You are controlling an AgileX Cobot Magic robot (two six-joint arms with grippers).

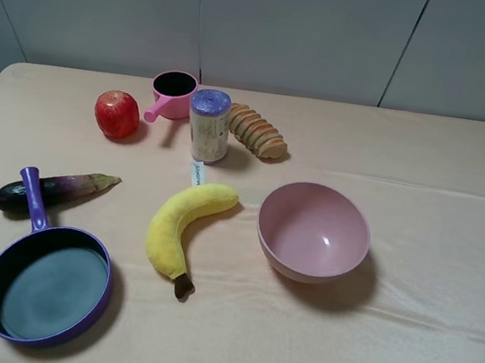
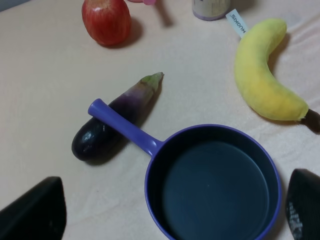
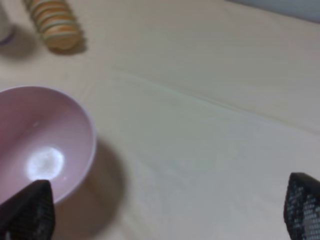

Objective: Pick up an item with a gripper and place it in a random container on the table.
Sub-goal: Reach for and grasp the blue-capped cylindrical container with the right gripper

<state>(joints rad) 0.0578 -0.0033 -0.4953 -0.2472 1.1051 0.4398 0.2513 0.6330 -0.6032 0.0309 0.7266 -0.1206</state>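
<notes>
Canister [image 1: 208, 125] upright toward the back of the bench [image 1: 426, 289], purple top uppermost, just beside the bread loaf [image 1: 258, 131] and near the small handled pot [image 1: 172, 94] and apple [image 1: 117, 114]. Pale pink bowl [image 1: 313, 232] nearer the front, apart from the canister, beside the banana [image 1: 180, 227]. Right hand [image 3: 164, 212] above bare bench next to the bowl, fingers wide apart. Left hand [image 2: 170, 210] over the purple frying pan [image 1: 45, 285], fingers likewise spread; pan handle lying across the eggplant [image 1: 53, 190].
</notes>
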